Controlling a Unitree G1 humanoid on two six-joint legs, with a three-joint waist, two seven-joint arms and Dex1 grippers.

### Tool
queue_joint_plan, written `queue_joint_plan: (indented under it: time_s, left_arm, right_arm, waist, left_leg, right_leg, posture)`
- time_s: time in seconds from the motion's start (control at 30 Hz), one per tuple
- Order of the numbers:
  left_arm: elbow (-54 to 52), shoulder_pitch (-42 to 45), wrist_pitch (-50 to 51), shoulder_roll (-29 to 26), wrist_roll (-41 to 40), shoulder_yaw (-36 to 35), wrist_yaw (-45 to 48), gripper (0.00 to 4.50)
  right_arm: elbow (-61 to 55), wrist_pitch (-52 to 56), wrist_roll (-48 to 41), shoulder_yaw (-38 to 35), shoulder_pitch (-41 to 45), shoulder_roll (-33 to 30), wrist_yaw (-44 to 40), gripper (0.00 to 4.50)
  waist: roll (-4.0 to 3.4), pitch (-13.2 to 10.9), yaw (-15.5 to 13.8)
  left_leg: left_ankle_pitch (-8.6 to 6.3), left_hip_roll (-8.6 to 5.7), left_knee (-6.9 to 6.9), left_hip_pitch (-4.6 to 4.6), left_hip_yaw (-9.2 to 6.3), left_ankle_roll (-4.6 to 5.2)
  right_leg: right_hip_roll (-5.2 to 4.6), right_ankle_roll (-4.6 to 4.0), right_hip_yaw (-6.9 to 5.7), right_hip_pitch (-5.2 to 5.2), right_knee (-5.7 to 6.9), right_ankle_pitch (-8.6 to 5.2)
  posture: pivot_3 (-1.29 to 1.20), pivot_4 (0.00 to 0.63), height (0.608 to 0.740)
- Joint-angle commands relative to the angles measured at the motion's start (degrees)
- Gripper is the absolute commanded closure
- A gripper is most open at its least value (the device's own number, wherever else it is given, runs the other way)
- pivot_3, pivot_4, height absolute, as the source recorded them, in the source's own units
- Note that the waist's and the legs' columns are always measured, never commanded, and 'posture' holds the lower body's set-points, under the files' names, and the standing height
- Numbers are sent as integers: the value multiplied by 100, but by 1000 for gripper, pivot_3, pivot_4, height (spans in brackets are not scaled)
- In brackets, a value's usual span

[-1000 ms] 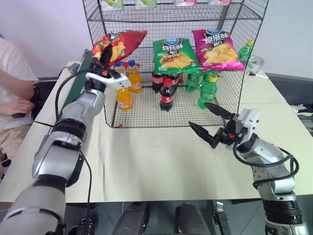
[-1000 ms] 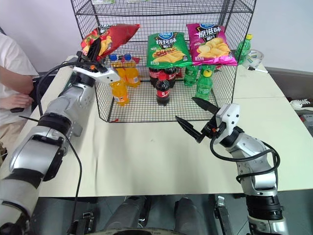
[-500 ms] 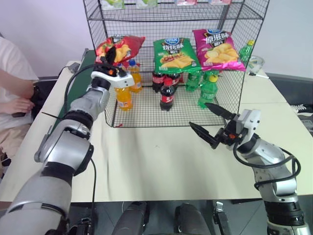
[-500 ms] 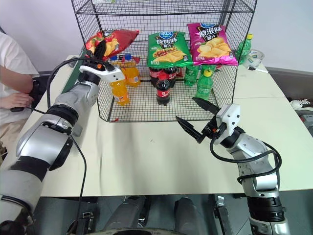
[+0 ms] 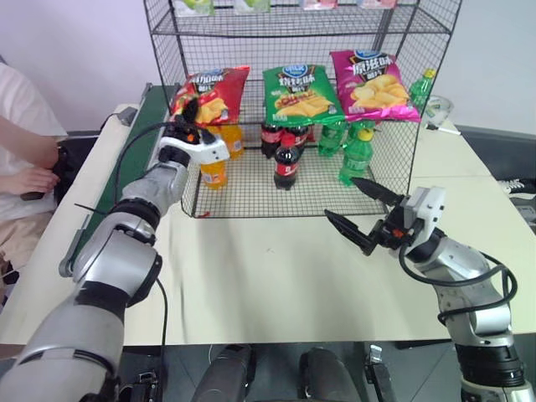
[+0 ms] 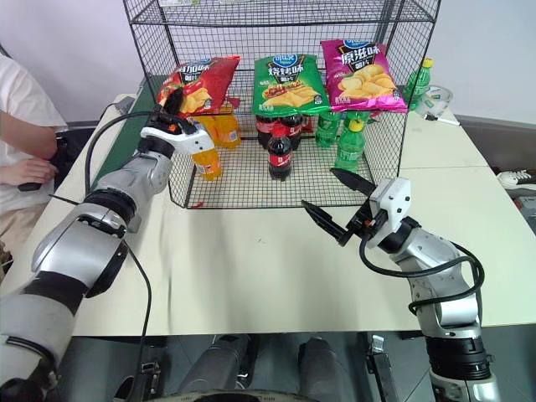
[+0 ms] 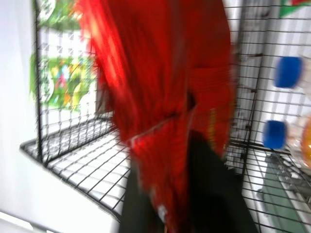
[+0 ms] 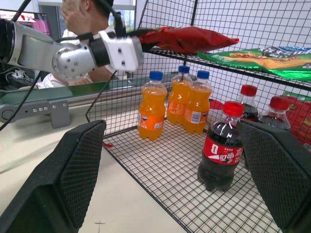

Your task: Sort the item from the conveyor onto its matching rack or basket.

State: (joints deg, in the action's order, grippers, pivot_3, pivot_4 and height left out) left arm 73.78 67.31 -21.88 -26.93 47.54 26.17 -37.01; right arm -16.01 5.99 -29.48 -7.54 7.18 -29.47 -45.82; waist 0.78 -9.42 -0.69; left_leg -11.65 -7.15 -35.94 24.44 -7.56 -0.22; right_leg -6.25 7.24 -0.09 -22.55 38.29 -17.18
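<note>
Your L gripper – finger spread unclear – at red crisp bag on rack; R gripper open, empty.

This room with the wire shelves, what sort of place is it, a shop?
Probably a test room staged like a shop: a wire rack stocked with crisp bags and drink bottles, beside a conveyor belt on plain tables.

red crisp bag, on black wire rack
</note>
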Motion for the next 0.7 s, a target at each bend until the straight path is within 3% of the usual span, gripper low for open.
queue_joint_plan:
  time_s: [0.03, 0.07, 0.23, 0.33, 0.63, 0.7]
  left_arm:
    - [-101, 30, -92, -87, -162, -11, 192, 1787]
    - [-149, 30, -84, -107, -146, 25, 214, 1324]
    - [-603, -104, -283, -258, -226, 25, 294, 1324]
    - [-1403, -567, -446, -424, -267, -6, 472, 1324]
    - [-4964, -2659, 79, -1229, -1025, -1065, 1899, 1324]
    - [-5706, -3258, -164, -1343, -1894, -1409, 2583, 1324]
  right_arm:
    - [-247, 7, -45, -24, 84, -55, -45, 0]
    - [-236, 7, -49, -18, 89, -54, -54, 0]
    - [-190, 9, -47, -31, 88, -61, -85, 0]
    - [-175, 15, -34, -43, 63, -75, -109, 0]
    - [-227, 72, -96, -112, 11, -111, -161, 0]
    - [-183, 68, -109, -167, 0, -137, -182, 0]
  waist:
    - [-1, 2, -7]
    - [-1, 3, -9]
    - [-1, 3, 4]
    - [-2, 3, 16]
    - [-5, 4, 44]
    - [-8, 5, 46]
  left_leg:
    - [0, 0, -3, -1, 0, 0]
    - [0, 0, -6, -2, -2, 1]
    - [-1, -1, -9, -3, -3, 2]
    - [-1, -1, -7, -2, -1, 2]
    - [-1, 3, -4, 1, -1, 1]
    - [-1, 4, -1, 1, -1, 1]
  right_leg:
    - [0, 0, 0, 2, 2, 0]
    - [0, 0, -1, 5, 3, 0]
    - [0, 1, -2, 7, 4, 1]
    - [0, 1, 1, 3, 4, 0]
    - [-2, -1, 7, -7, 9, 1]
    - [-6, -2, 8, -7, 7, 1]
  posture:
    - [0, 150, 740]
    - [0, 150, 740]
    - [0, 150, 740]
    - [0, 150, 740]
    - [0, 150, 740]
    - [0, 150, 740]
